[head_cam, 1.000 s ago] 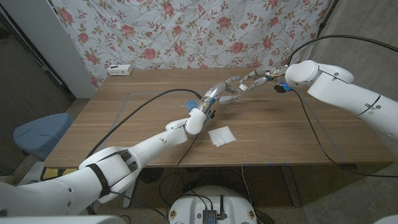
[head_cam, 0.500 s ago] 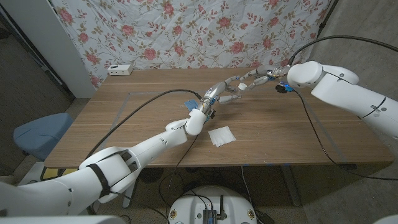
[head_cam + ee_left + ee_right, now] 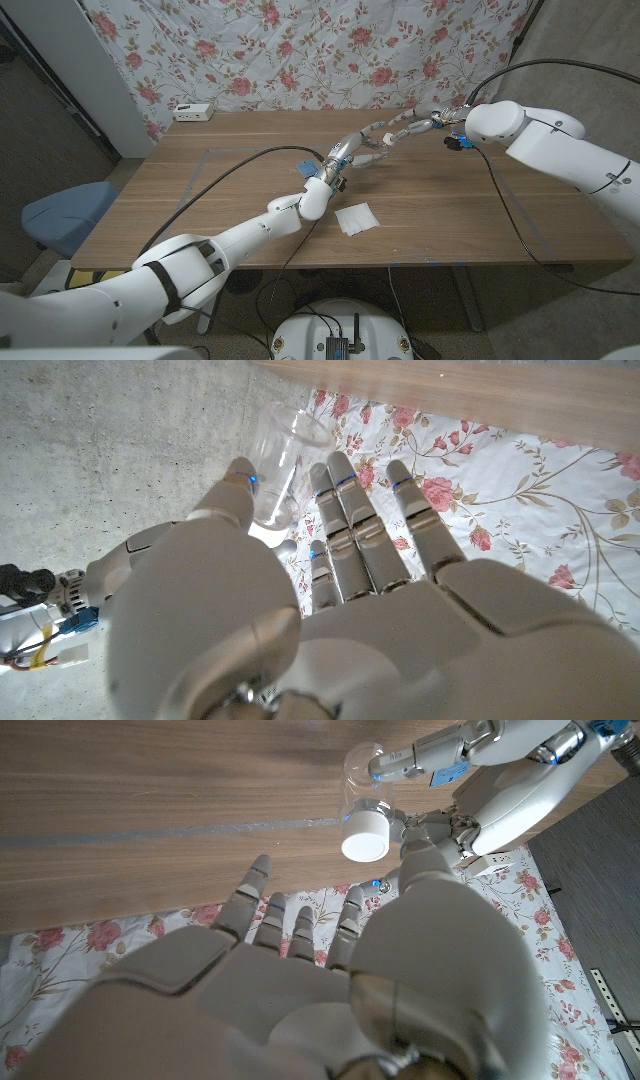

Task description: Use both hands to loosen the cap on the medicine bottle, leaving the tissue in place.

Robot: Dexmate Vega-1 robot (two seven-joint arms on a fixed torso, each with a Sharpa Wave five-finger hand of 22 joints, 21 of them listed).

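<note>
Compared with one second ago, the right hand (image 3: 415,123) has moved a little toward the far side of the table and away from the bottle's cap (image 3: 364,833); in the right wrist view its fingers are spread and hold nothing, with the cap just beyond the fingertips. I judge that the right hand let go after a twist, or is placing itself for the next one, so the loosening is probably not finished. The left hand (image 3: 362,147) grasps the clear medicine bottle (image 3: 277,472) between thumb and fingers, above the table. The bottle's long axis is roughly upright, with the cap end pointing up. The tissue (image 3: 356,218) lies on the table, nearer the robot than the left hand.
</note>
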